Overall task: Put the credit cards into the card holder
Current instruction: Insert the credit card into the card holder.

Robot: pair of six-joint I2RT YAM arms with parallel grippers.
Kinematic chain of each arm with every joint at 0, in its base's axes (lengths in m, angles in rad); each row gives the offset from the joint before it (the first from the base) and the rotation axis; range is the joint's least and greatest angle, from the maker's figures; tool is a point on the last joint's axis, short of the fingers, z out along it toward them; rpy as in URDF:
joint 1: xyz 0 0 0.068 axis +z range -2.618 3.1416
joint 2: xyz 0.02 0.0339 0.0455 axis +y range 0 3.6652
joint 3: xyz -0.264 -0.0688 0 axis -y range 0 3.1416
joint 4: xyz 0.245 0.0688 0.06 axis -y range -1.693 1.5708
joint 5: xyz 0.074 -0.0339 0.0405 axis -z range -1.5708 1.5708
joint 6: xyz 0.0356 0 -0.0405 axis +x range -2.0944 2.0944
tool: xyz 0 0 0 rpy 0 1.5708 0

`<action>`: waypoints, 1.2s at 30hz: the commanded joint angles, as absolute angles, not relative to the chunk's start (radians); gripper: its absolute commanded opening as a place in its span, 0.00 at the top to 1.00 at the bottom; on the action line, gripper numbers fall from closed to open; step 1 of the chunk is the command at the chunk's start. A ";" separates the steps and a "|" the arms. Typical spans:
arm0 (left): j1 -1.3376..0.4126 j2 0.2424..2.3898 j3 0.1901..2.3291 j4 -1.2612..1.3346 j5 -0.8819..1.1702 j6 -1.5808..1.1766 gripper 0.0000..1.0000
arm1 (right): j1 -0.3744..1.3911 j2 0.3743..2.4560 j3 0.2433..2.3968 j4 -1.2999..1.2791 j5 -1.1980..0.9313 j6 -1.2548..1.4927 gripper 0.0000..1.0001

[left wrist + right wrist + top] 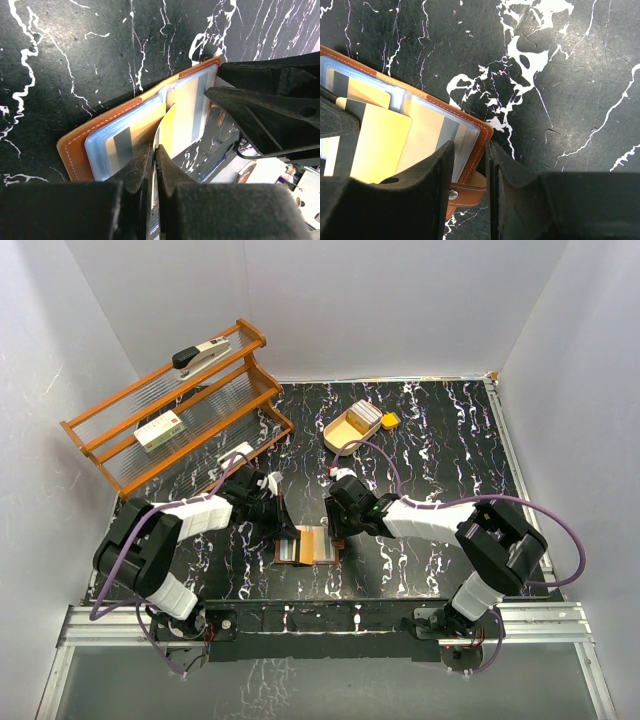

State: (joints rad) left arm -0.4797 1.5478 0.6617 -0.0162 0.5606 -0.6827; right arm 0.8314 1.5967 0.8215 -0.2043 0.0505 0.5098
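Note:
The brown leather card holder (320,548) lies open on the black marbled table, its clear sleeves holding tan and grey-striped cards. My left gripper (155,147) is shut on the edge of a yellow credit card (176,125) that stands upright over the middle fold of the holder (72,150). That card also shows in the right wrist view (377,145), over the sleeves. My right gripper (470,145) is closed to a narrow gap over the holder's right edge (482,134), beside the snap tab (470,192). Both grippers sit close together at the holder's far edge.
A wooden rack (108,450) stands at the back left with a stapler (200,355) on top and a white-and-green box (160,430) on its lower shelf. A tan oval tray (345,432) and a small yellow block (389,421) lie at the back middle.

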 commanded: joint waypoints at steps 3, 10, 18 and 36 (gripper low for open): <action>-0.475 1.572 0.666 -0.044 0.516 -0.701 1.00 | 0.836 1.592 0.799 -0.176 0.064 0.497 0.71; -0.476 1.587 0.647 0.020 0.506 -0.737 1.00 | 0.836 1.585 0.791 -0.170 0.065 0.501 0.72; -0.476 1.594 0.633 0.066 0.479 -0.724 1.00 | 0.836 1.582 0.787 -0.166 0.064 0.511 0.72; -0.475 1.539 0.492 0.315 0.450 -0.837 1.00 | 0.836 1.545 0.783 -0.164 0.056 0.551 0.73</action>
